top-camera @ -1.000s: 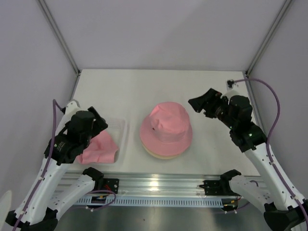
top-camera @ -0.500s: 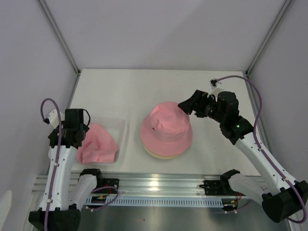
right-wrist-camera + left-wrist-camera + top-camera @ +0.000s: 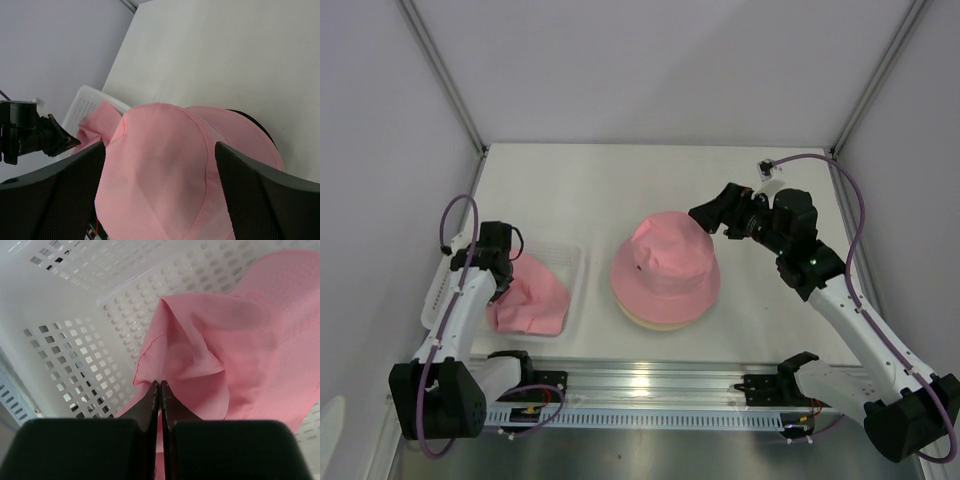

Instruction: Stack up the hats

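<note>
A white table (image 3: 620,190) stands in a pale-walled booth. At its middle a pink hat (image 3: 665,262) tops a stack, with a beige brim (image 3: 655,320) showing under its near edge. To the left, a white basket (image 3: 570,262) holds the second pink hat (image 3: 532,300). The right gripper (image 3: 708,220) hangs spread wide at the stack's far right side. The left gripper (image 3: 160,388), pressed together, pinches a fold of the second pink hat inside the basket.

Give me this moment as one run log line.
left end effector: shut on pink hat in white basket | right end effector: open, near stacked pink hat
</note>
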`<state>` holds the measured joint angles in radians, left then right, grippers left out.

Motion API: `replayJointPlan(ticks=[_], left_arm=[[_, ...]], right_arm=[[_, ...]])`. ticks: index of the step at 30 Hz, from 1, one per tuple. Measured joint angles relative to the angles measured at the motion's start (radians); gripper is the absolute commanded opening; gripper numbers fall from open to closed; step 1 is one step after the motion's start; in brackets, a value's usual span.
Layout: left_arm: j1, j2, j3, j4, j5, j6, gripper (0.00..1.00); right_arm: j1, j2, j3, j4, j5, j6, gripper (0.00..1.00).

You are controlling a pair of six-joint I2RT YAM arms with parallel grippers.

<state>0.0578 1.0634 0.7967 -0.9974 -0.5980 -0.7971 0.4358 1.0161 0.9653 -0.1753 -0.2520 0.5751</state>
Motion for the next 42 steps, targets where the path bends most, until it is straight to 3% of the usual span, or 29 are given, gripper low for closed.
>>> replayJointPlan(ticks=[6,10,15,21,28,36,42], left_arm=[[0.001,0.004,0.002,0.029,0.032,0.046,0.01],[0.002,-0.122,0.04,0.042,0.107,0.122,0.01],[0.001,-0.282,0.242,0.056,0.222,0.209,0.01],[-0.027,-0.332,0.409,0.079,0.402,0.266,0.0],[-0.19,-0.285,0.575,0.116,0.665,0.264,0.01],[-0.4,-0.103,0.868,0.267,0.924,0.212,0.01],[-0.534,0.007,0.925,0.383,1.063,0.144,0.01]], right_arm=[[0.0,0.008,0.007,0.002,0.002,-0.001,0.93],[0.0,0.013,0.018,0.001,0.003,0.0,0.94],[0.0,0.032,0.047,0.002,0.003,0.0,0.94],[0.0,0.045,0.092,-0.002,0.002,-0.004,0.96],[0.0,0.042,0.111,-0.002,-0.02,0.002,0.97],[-0.005,-0.003,0.09,-0.003,0.009,0.026,1.0],[-0.116,-0.102,0.002,0.013,-0.025,0.068,1.0]])
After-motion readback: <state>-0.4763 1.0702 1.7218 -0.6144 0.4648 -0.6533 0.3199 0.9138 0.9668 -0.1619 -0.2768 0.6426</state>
